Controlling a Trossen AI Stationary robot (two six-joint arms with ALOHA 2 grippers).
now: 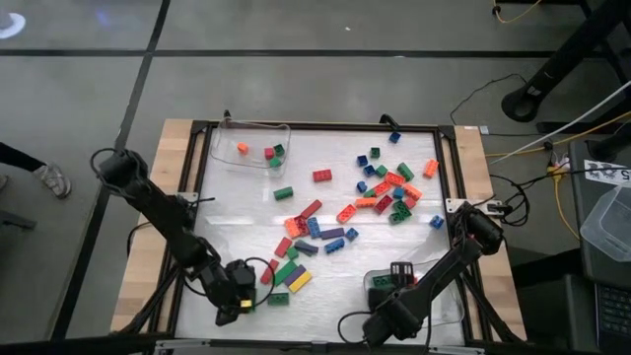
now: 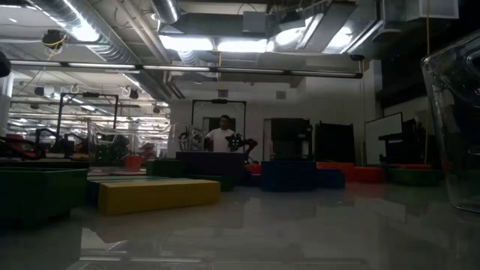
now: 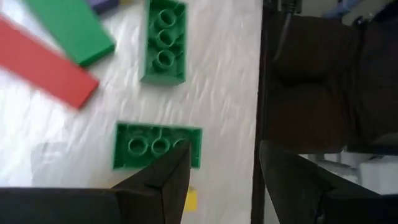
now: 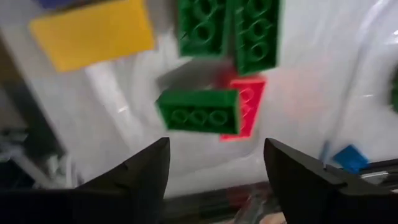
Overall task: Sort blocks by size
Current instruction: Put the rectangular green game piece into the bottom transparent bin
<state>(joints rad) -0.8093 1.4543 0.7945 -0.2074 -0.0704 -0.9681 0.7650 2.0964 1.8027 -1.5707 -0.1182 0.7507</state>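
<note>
Left gripper (image 1: 237, 299) low at table's near-left corner, fingers apart, empty. Long green brick (image 3: 157, 145) lies just ahead of fingertips, long axis across finger gap; needs turning or closing on short sides. Left arm nearer. Right gripper (image 4: 214, 163) near front tray (image 1: 449, 301), fingers apart, empty. Remaining blocks (image 1: 385, 192) scattered mid-table.

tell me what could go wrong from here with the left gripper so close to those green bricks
The open left gripper hangs just inside the near table edge, one finger already overlapping a green brick; closing may pinch only its corner or knock it off the table. The red and green long blocks lie close and could get nudged.
</note>
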